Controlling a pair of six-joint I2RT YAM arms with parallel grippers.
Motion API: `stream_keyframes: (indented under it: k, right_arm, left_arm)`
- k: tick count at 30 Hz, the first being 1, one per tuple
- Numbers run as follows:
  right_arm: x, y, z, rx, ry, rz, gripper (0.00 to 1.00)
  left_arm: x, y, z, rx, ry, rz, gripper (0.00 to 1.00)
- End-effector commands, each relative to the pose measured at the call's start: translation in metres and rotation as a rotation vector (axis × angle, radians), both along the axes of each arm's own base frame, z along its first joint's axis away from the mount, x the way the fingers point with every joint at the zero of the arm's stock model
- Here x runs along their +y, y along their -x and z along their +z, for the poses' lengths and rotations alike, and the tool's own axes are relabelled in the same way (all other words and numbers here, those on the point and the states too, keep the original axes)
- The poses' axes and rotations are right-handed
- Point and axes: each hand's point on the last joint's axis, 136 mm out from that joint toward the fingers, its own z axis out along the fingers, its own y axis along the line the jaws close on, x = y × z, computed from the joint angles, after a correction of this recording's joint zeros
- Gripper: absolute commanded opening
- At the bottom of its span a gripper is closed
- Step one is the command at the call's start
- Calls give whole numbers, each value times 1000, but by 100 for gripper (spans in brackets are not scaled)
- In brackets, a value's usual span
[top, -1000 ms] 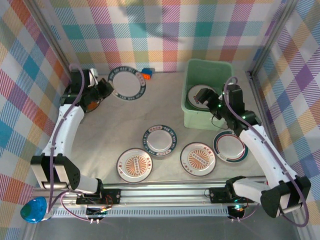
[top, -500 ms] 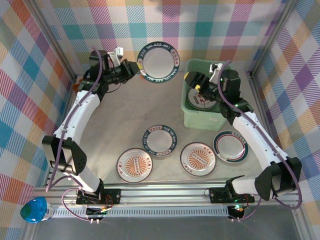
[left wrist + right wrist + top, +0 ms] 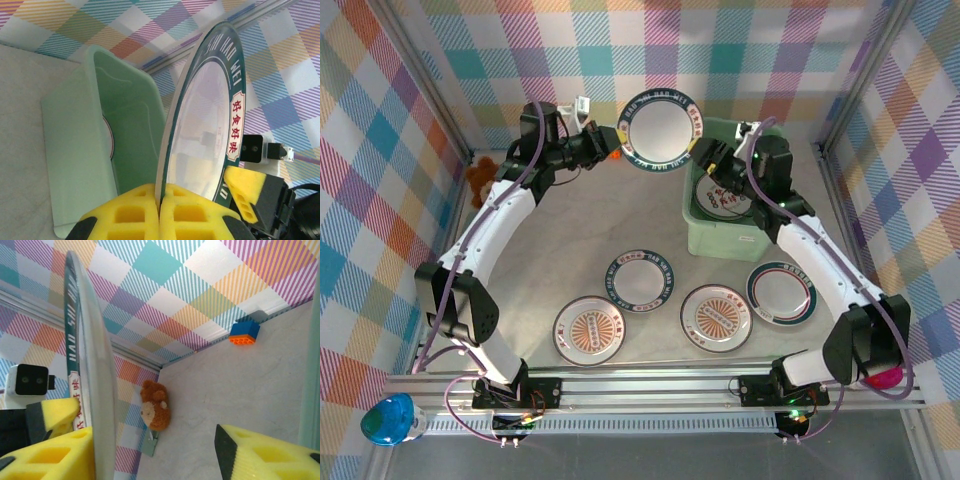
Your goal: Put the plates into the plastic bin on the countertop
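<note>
The left pincer (image 3: 618, 143), left of the plastic bin (image 3: 720, 242), pinches a plate (image 3: 663, 117); the right pincer (image 3: 705, 160) is closing on the same plate's rim.

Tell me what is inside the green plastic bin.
A plate with red characters lies in the plastic bin. The right end effector hangs over part of it, so whether more plates lie there cannot be told.
</note>
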Motion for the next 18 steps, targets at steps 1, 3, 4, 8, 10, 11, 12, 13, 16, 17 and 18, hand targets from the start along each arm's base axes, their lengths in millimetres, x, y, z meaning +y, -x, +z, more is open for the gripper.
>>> stream_keyframes:
  k: [1, 3, 4, 8, 10, 11, 12, 13, 16, 17, 18]
  right_arm:
    - [1, -8, 23, -66, -41, -19, 50]
    - [-1, -9, 22, -61, -44, -33, 41]
    - [-2, -10, 19, -51, -44, -44, 34]
    - [-8, -12, 12, -31, -54, -86, 13]
    - [-8, -13, 8, -19, -63, -91, 6]
    - [-7, -14, 6, -15, -65, -87, 5]
    - [-6, -15, 3, -5, -66, -85, 4]
    - [-5, -17, 1, 0, -71, -83, 1]
    - [-4, -21, -2, 3, -83, -88, 0]
    - [-5, -23, -4, 2, -87, -94, 0]
    - [-5, -25, -4, -1, -94, -97, 0]
  left_arm:
    - [-8, 6, 34, -95, 33, -32, 0]
    - [-7, 5, 32, -97, 13, -23, 0]
    - [-7, 6, 31, -99, -5, -19, 0]
    - [-14, 10, 29, -111, -67, -35, 0]
    - [-18, 10, 27, -109, -73, -42, 0]
    - [-19, 8, 26, -108, -72, -46, 0]
    - [-20, 7, 24, -101, -73, -47, 0]
    - [-21, 5, 23, -100, -72, -48, 0]
    - [-24, -1, 19, -91, -73, -52, 0]
    - [-24, -3, 17, -87, -75, -52, 0]
    - [-25, -5, 16, -86, -79, -50, 0]
